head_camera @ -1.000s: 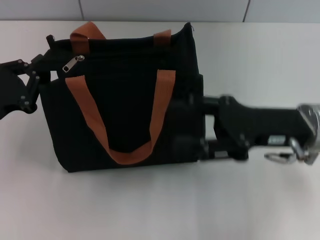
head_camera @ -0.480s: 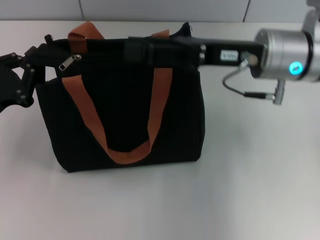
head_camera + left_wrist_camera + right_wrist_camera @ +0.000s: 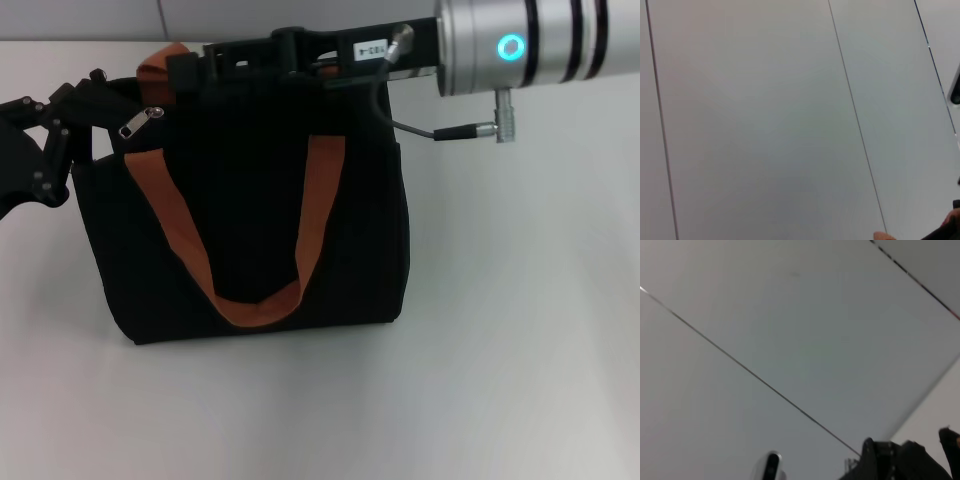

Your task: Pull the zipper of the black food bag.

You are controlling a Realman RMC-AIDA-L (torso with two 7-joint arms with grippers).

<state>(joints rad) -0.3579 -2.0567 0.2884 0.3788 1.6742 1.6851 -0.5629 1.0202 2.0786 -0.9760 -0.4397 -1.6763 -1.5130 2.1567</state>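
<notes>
The black food bag [image 3: 250, 210] stands upright mid-table, with one orange-brown handle [image 3: 250, 300] hanging down its front. The silver zipper pull [image 3: 141, 122] lies at the left end of the top edge. My left gripper [image 3: 82, 112] is against the bag's upper left corner, just left of the pull. My right arm reaches in from the right along the bag's top edge. Its gripper [image 3: 186, 68] is above the left part of the top, just up and right of the pull, beside the rear handle [image 3: 160, 60]. Both wrist views show mostly wall panels.
The white table [image 3: 500, 330] lies in front and to the right of the bag. A grey panelled wall [image 3: 300, 18] runs behind it. A cable and plug [image 3: 470, 130] hang under my right wrist [image 3: 520, 48].
My right arm has risen from low at the bag's right side to its top edge and reached left along it toward the pull. The left gripper has stayed at the corner.
</notes>
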